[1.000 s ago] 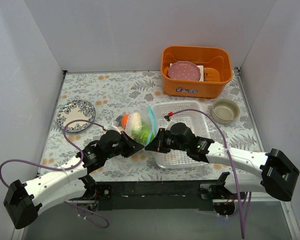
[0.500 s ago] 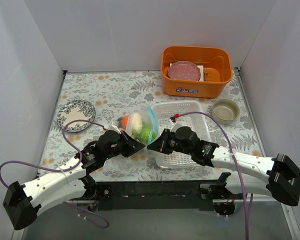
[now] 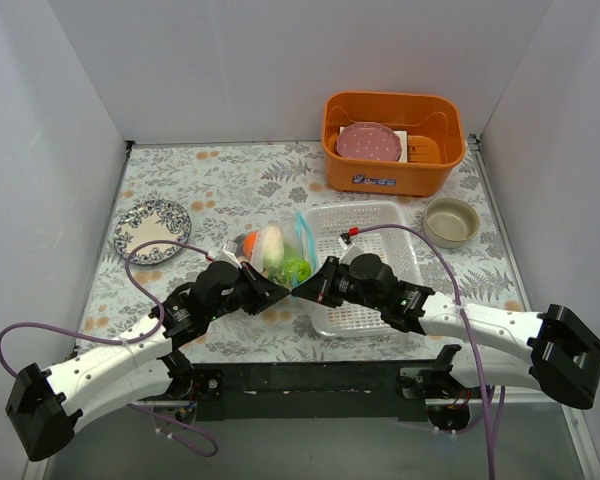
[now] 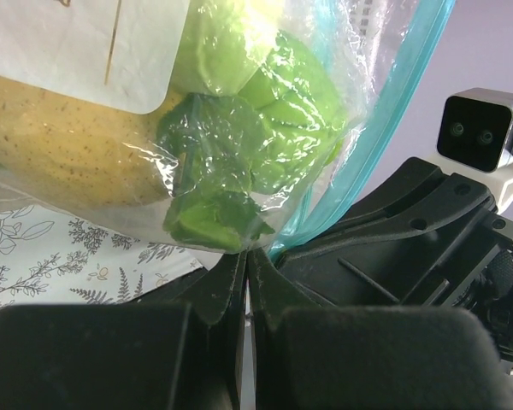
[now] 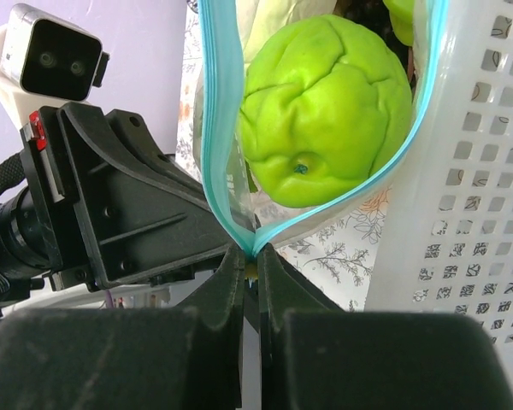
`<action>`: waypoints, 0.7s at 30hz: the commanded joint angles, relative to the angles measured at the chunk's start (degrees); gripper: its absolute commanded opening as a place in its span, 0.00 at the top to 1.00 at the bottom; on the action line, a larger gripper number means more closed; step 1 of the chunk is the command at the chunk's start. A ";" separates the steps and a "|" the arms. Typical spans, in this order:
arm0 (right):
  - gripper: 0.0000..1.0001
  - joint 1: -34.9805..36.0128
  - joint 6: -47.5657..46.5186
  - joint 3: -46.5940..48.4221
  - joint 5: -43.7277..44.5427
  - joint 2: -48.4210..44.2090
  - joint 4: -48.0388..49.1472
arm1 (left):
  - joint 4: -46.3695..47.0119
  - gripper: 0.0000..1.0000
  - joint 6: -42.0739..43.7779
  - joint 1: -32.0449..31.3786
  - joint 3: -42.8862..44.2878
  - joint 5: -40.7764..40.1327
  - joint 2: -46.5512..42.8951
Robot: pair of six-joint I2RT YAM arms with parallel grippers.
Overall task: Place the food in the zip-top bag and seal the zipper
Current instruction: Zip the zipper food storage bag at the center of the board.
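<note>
Starting at the left gripper [image 4: 247,266]: pressed tight together at bottom centre of the left wrist view, nipping the lower corner of a crinkly clear zip-top bag [image 4: 342,51]. Can't spot any gap there. Same deal for the right gripper [image 5: 250,260]: squeezed nearly flat on the joined end of the thin light blue zipper strip [image 5: 215,128], low centre of the right wrist view. Above that pinch, spread apart into a wide V, so not sealed.

Inside the bag: a lumpy light green toy vegetable [image 5: 325,111] filling the top middle of the right wrist view. In the left wrist view, a speckled yellow-brown toy potato [image 4: 51,128] at left, tucked behind a white label on the plastic, plus a darker green leafy piece [image 4: 214,145] mid-frame. From the top view, also something orange and something whitish in there, too small to name.

Seen from above, bag [image 3: 273,255] at the centre of the frame over the leaf-patterned tablecloth [image 3: 230,180], with both pincers at its near edge, tips just beside each other. Right up against its right side: a clear perforated plastic tray [image 3: 380,225]. Further out: a small beige bowl [image 3: 452,238] right of the tray, an orange plastic bin [image 3: 420,175] at upper right holding a pink dotted plate [image 3: 368,142], and a blue-patterned plate [image 3: 152,228] off at left.
</note>
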 commanded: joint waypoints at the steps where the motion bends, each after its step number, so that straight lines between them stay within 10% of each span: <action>1: 0.95 -0.36 0.43 1.04 8.02 -1.77 2.43 | -2.93 1.00 2.08 -0.24 -0.72 3.62 -0.45; 21: 0.92 -2.29 -1.42 2.71 9.09 -1.86 0.67 | -4.34 1.00 4.28 -0.24 -5.82 7.14 -2.47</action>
